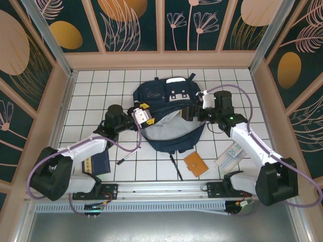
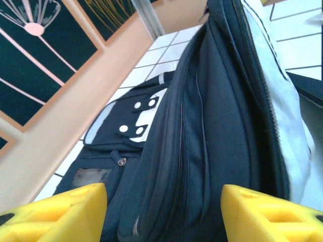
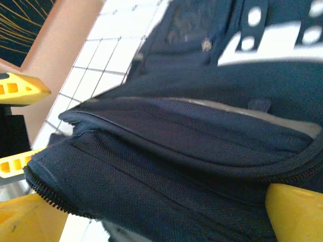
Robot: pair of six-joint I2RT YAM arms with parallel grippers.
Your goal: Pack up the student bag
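Note:
The student bag (image 1: 169, 101) lies in the middle of the tiled table, navy with a light grey dotted patch (image 1: 178, 94). Its main compartment gapes toward the arms and shows pale lining (image 1: 166, 127). My left gripper (image 1: 144, 115) is at the bag's left edge. In the left wrist view this gripper (image 2: 164, 204) is open, its yellow fingers (image 2: 60, 212) on either side of a thick fold of the bag (image 2: 202, 131). My right gripper (image 1: 192, 112) is at the bag's right edge, and seen from the right wrist it (image 3: 156, 217) is open wide over the zippered rim (image 3: 166, 166).
On the near side of the bag lie a dark-blue notebook (image 1: 97, 164), a pen (image 1: 126, 159), an orange wallet (image 1: 195, 164) and a white-and-blue packet (image 1: 231, 154). A second, black pen points toward the front rail. Patterned walls enclose the table on three sides.

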